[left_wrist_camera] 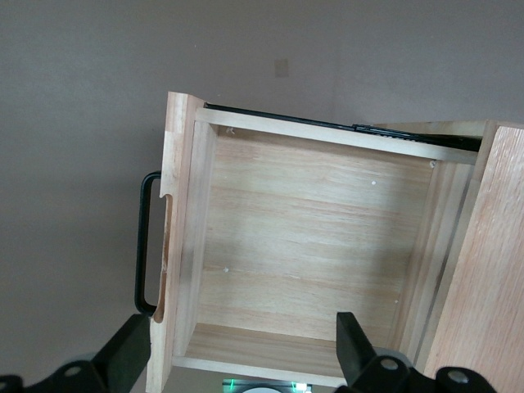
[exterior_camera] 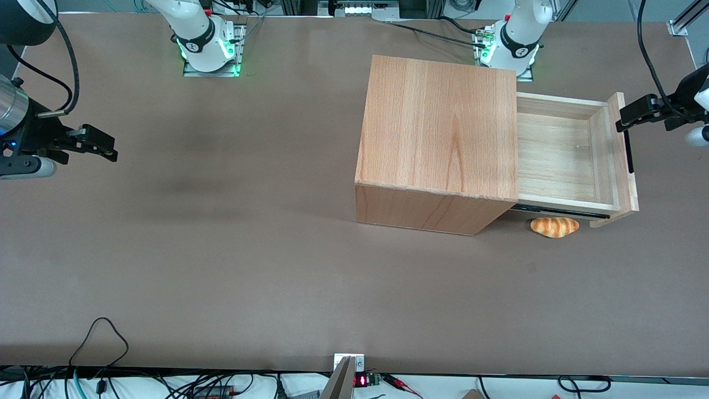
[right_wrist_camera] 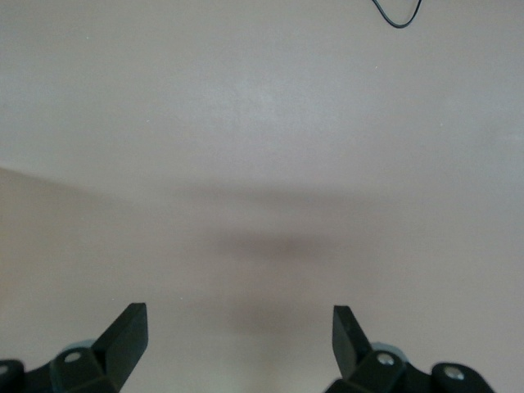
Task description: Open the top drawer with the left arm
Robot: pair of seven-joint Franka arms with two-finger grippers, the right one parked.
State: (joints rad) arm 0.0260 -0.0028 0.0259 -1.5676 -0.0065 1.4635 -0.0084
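Standing pulled well out of the cabinet [exterior_camera: 437, 138], the drawer [exterior_camera: 559, 155] looks open; the gripper [exterior_camera: 628, 117] hovers spread above its handle [left_wrist_camera: 146, 246], gripping nothing.

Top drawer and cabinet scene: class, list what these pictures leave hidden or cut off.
- Front view: cabinet front below the top drawer, facing away sideways.
- Front view: left arm, cut off by the edge.
- Left wrist view: gripper base cut off; fingers spread open over the drawer.

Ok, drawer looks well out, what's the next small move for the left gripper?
Probably lift the gripper straight up and clear. The top drawer already stands well out of the cabinet, and the open fingers straddle its front panel without gripping the handle.
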